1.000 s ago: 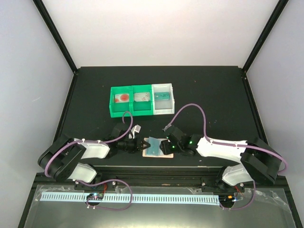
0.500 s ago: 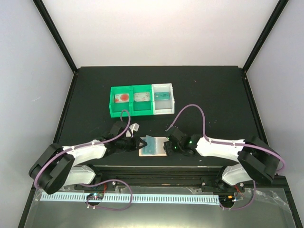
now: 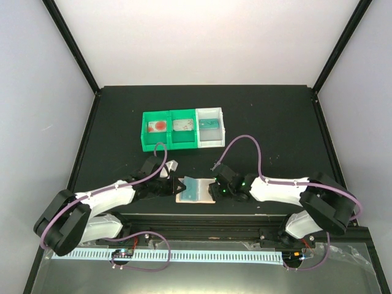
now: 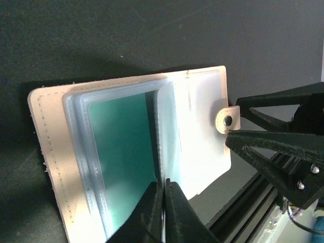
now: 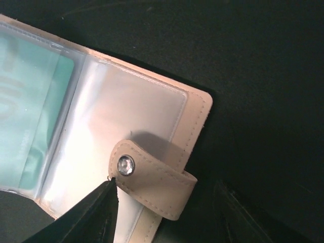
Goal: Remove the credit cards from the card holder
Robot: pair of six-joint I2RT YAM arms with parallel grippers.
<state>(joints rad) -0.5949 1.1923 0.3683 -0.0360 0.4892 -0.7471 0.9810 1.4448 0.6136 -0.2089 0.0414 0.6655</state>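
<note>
The card holder (image 3: 195, 190) lies open on the surface (image 3: 275, 122). Its clear sleeve (image 4: 167, 131) contains a teal credit card (image 4: 121, 152). The left hand (image 4: 161, 186) pinches the sleeve edge. The right hand (image 5: 166, 184) stands part-open astride the snap tab (image 5: 147, 169).

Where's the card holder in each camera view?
Top external: card holder low centre, lying open.
Left wrist: fills the centre, open.
Right wrist: left half, snap tab toward the bottom.
Shared landmark: the teal credit card in its clear sleeve.

A green-and-white bin tray (image 3: 165, 146) sits on the black table (image 3: 275, 122).
</note>
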